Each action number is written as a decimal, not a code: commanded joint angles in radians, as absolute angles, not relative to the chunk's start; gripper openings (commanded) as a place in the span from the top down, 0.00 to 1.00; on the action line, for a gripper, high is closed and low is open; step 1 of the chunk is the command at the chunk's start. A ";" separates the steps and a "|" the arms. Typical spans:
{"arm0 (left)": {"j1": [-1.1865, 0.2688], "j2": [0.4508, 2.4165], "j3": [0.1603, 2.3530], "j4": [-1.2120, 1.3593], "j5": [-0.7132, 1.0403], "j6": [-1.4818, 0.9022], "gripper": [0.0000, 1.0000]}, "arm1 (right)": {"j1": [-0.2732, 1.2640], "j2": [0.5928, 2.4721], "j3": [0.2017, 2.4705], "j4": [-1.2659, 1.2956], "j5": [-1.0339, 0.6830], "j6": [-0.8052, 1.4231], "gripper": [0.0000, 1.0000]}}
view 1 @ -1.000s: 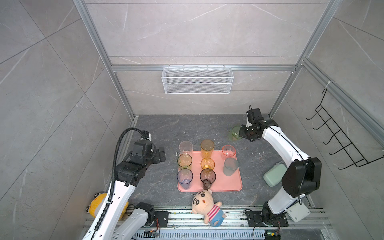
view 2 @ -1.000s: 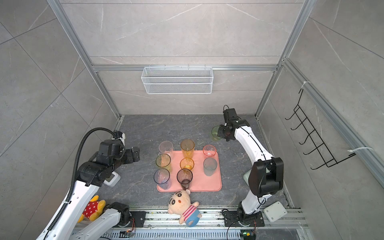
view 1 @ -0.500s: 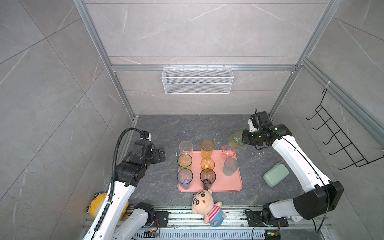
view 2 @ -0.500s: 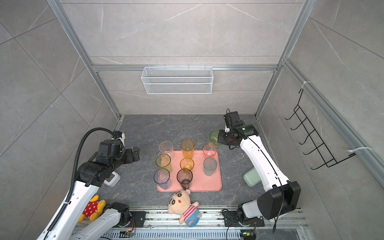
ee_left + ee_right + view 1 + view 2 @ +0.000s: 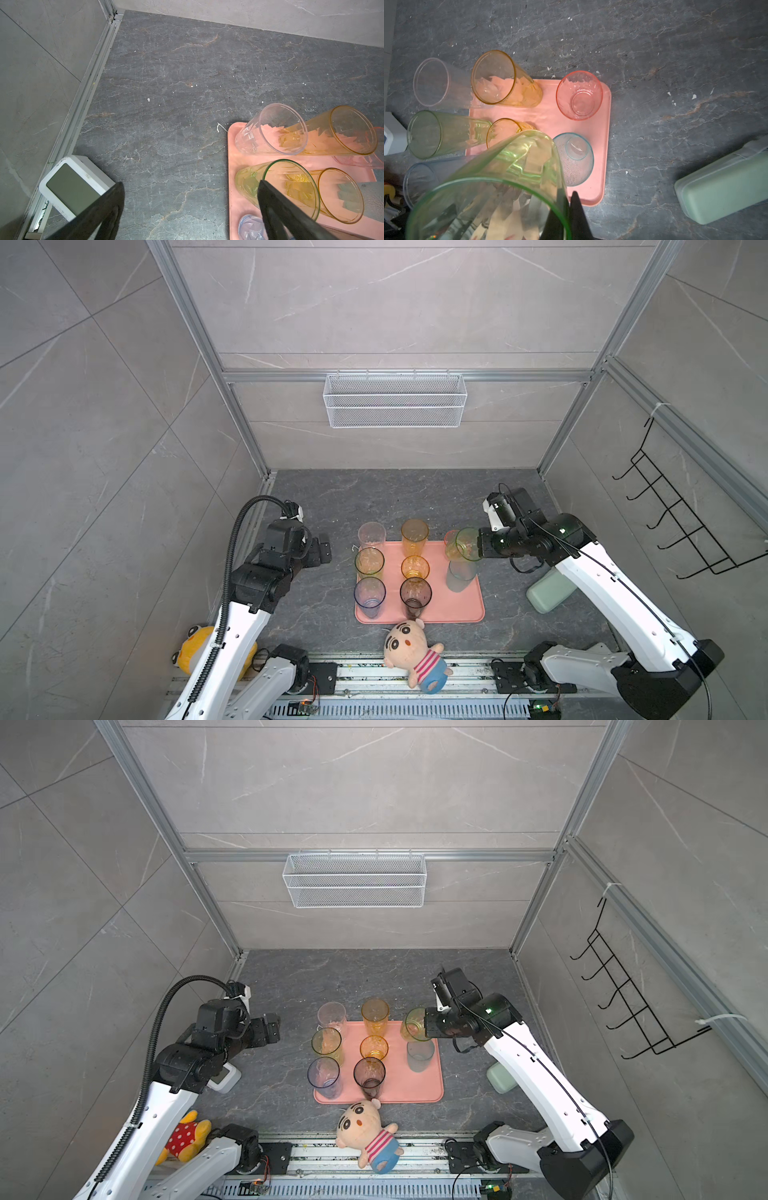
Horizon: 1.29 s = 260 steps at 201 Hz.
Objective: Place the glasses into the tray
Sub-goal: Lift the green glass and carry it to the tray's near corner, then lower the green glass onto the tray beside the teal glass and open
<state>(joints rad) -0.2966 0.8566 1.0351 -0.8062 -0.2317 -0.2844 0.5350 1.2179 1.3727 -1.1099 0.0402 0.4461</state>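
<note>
The right hand (image 5: 478, 548) is clenched on the rim of the see-through green plastic tumbler (image 5: 466, 545). It holds the tumbler tilted above the right side of the flat salmon-pink plastic tray (image 5: 465, 611), over the short pink glass (image 5: 579, 95) and the frosted teal glass (image 5: 574, 158). The step should go best if the tumbler is brought over the tray's bare corner nearest the right arm's base, righted, and lowered until its base sits flat before letting go. The left hand (image 5: 323, 549) hangs released beside the tray, over the dark stone bench (image 5: 166, 83). In both top views the tumbler hides most of the pink glass, and its clearance above the glasses below is hard to judge.
</note>
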 commanded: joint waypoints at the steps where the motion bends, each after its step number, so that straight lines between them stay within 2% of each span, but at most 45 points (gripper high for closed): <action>1: -0.290 0.853 1.032 -0.775 -0.220 -0.296 0.00 | 0.570 1.184 1.345 -1.158 0.072 0.482 1.00; 134: -0.290 0.854 1.030 -0.776 -0.222 -0.297 0.00 | 0.802 1.060 1.119 -1.231 0.192 0.660 1.00; 260: -0.290 0.860 1.029 -0.776 -0.213 -0.299 0.00 | 0.817 1.068 0.842 -1.004 0.161 0.734 1.00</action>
